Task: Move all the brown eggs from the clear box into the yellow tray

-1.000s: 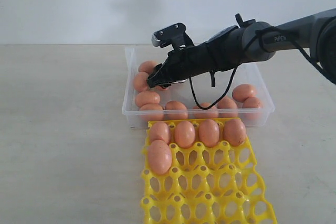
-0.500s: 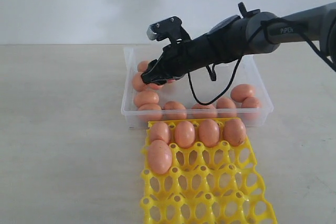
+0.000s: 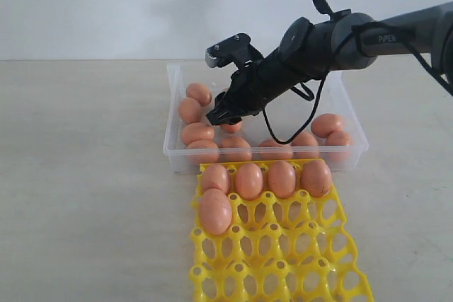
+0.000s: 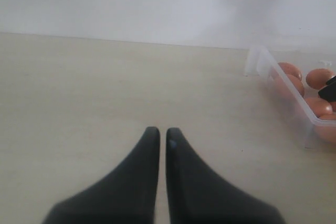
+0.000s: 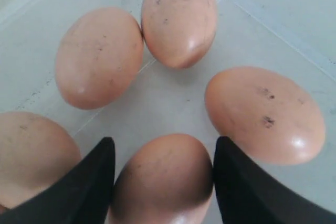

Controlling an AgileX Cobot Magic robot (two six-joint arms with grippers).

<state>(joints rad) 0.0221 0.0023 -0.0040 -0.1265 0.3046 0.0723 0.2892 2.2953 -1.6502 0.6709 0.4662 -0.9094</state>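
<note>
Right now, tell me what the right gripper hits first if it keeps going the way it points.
The right gripper pinches a brown egg; straight on, that egg would likely press into the floor of the clear box.

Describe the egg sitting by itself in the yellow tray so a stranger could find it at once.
Find the yellow tray lying in front of the clear box. Four brown eggs fill its row nearest the box; the lone egg sits one row closer to the camera, at the left end in the exterior view. No other egg shares its row.
</note>
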